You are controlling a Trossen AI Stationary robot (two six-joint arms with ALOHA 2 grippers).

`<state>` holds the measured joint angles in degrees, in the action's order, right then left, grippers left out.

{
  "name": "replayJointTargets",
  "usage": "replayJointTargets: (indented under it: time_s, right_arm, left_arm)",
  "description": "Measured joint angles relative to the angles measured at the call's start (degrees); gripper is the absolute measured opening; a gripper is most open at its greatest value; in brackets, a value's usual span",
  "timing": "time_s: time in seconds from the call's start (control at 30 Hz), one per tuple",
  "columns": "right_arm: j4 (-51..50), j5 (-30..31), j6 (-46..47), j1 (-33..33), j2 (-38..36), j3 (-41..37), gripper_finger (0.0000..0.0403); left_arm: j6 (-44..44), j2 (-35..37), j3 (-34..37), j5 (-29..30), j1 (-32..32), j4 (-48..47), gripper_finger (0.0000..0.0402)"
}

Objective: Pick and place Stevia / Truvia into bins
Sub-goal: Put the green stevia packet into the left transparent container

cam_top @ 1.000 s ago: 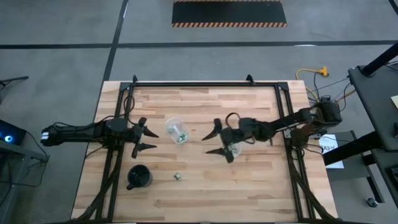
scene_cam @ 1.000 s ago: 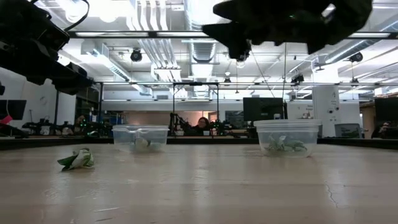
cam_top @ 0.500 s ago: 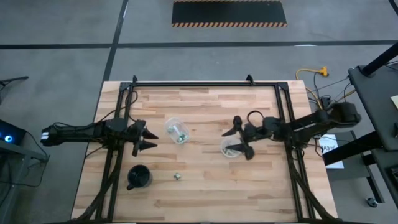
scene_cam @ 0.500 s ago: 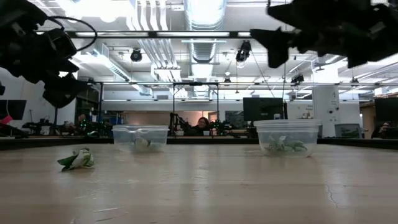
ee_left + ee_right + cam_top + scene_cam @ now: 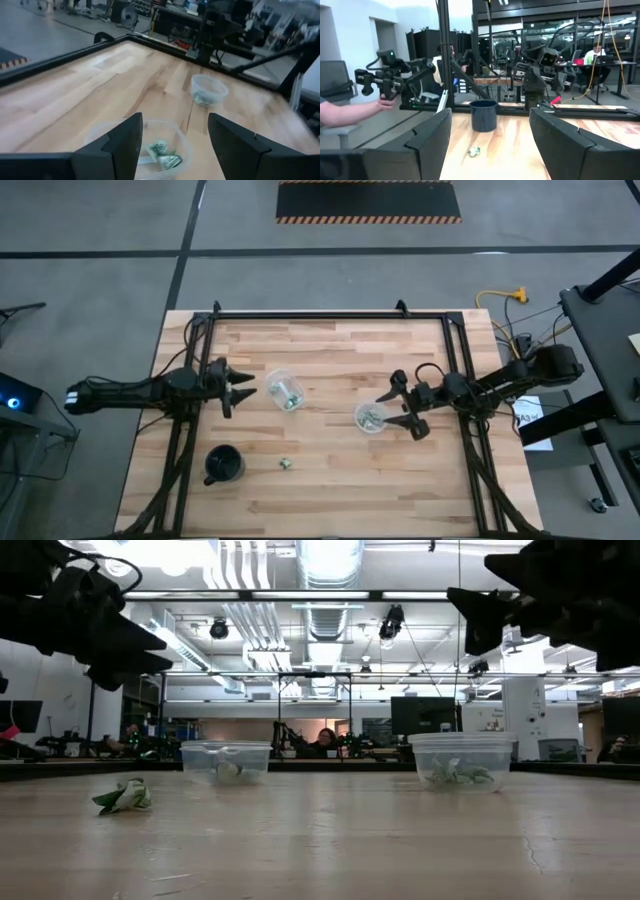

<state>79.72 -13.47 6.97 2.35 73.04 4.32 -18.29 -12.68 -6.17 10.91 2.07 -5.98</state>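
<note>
Picking up the one loose Stevia / Truvia packet (image 5: 285,464) is, as I judge it, the step in hand: it lies alone on the bare counter (image 5: 330,490) toward the near edge, just beside the black cup (image 5: 223,464) and well apart from both bins. In the low view the packet (image 5: 124,797) sits crumpled, one end lifted off the wood, so a straight-down approach with the fingers spread across its short side should catch it; a shallow, sideways sweep would likely only push it along.

The left claw (image 5: 237,389) is the closer one. It hovers with its fingers apart near the counter's left edge, beside the left bin (image 5: 285,390), which already holds packets (the left wrist view shows two or so in it (image 5: 162,150)). It should clear the cup on the way down, then carry the packet back to that bin and open only once over the rim.

The right claw (image 5: 404,407) also stands spread, beside the right bin (image 5: 371,417) toward the right edge, with packets inside; it need only wait.
</note>
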Motion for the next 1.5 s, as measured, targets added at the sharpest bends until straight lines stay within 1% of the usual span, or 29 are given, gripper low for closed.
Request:
replayJointTargets:
  time_s: [0.07, 0.17, 0.33, 0.47, 0.53, 0.77, 0.93, 1.1, 1.3, 1.43, 1.5]
  right_arm:
    - [0.2, 0.1, -0.4, 0.0, -1.1, -1.3, 0.0254]
    - [0.3, 0.1, -0.2, 0.0, -4.0, -3.7, 0.0251]
    - [-6.1, -0.2, 0.1, 0.0, -9.5, -3.9, 0.0253]
    - [-13.3, -0.1, 0.4, 0.0, -14.3, -3.9, 0.0258]
    - [-18.8, -0.1, 0.3, 0.0, -17.3, -3.8, 0.0259]
    - [-37.7, 0.5, -2.7, 0.0, -31.7, -3.8, 0.0258]
    - [-50.8, 5.2, -2.2, 0.0, -42.6, -3.8, 0.0252]
    - [-60.5, 8.9, -2.0, 0.0, -51.1, -3.8, 0.0254]
    - [-70.7, 13.0, -2.7, 0.0, -58.5, -3.8, 0.0261]
    - [-76.2, 17.5, -1.7, 0.0, -62.3, -3.8, 0.0259]
    - [-78.4, 18.4, -1.3, 0.0, -63.6, -3.8, 0.0256]
  left_arm:
    - [2.2, -0.6, 0.0, 0.0, 0.0, 0.0, 0.0209]
    - [2.2, -1.5, 0.0, 0.0, 0.0, 0.0, 0.0209]
    - [2.2, -3.4, 0.1, 0.0, 0.0, 0.0, 0.0209]
    - [2.2, -4.2, 0.1, 0.0, 0.0, 0.0, 0.0209]
    - [2.2, -4.2, 0.1, 0.0, 0.0, -0.1, 0.0209]
    - [2.2, -4.5, 0.1, 0.0, 0.0, 0.2, 0.0209]
    - [2.2, -4.5, 0.1, 0.0, 0.0, 0.4, 0.0209]
    - [2.2, -4.9, 0.1, 0.0, 0.0, 2.5, 0.0209]
    - [2.1, -5.8, 0.1, -0.1, 0.0, 5.8, 0.0209]
    - [2.0, -6.8, 0.1, -0.1, 0.0, 5.6, 0.0209]
    - [2.0, -7.4, 0.1, -0.1, 0.0, 5.6, 0.0209]
